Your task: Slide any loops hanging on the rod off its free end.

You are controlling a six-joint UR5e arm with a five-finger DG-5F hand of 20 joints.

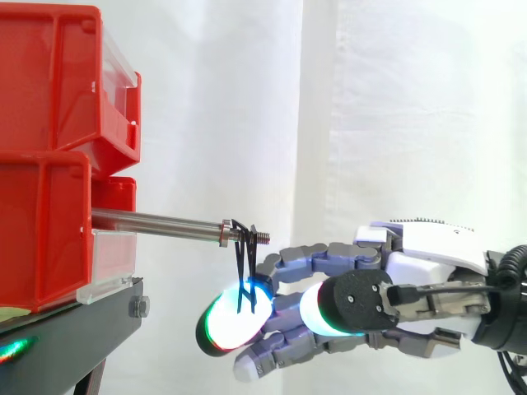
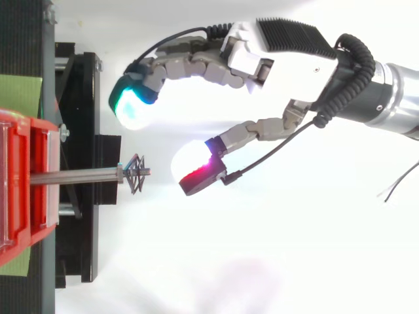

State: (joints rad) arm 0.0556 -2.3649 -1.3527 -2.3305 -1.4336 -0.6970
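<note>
**Desk:** What is at the left?

**Field:** Red bins (image 1: 49, 164) stacked on a black stand (image 1: 74, 329). A steel rod (image 1: 156, 222) juts out past the stand's right edge. Thin black loops (image 1: 244, 263) hang bunched on its threaded free end, just outside a collar (image 1: 224, 233).

**Desk:** And at the right?

**Field:** The hand (image 1: 428, 263), fingers spread and holding nothing. From above, one fingertip (image 2: 196, 169) sits near the rod's tip but apart from it. Another fingertip (image 2: 133, 106) lies well off to one side of the loops.

**Desk:** What could go wrong?

**Field:** The loops may well catch on the threads. A thick pad could shove them back against the collar, or knock the rod.

**Desk:** Anything unclear?

**Field:** The loops are too tangled to count. From the side their lower end overlaps a glowing pad, so contact is hard to read there. The rod's root is hidden among the bins.
</note>
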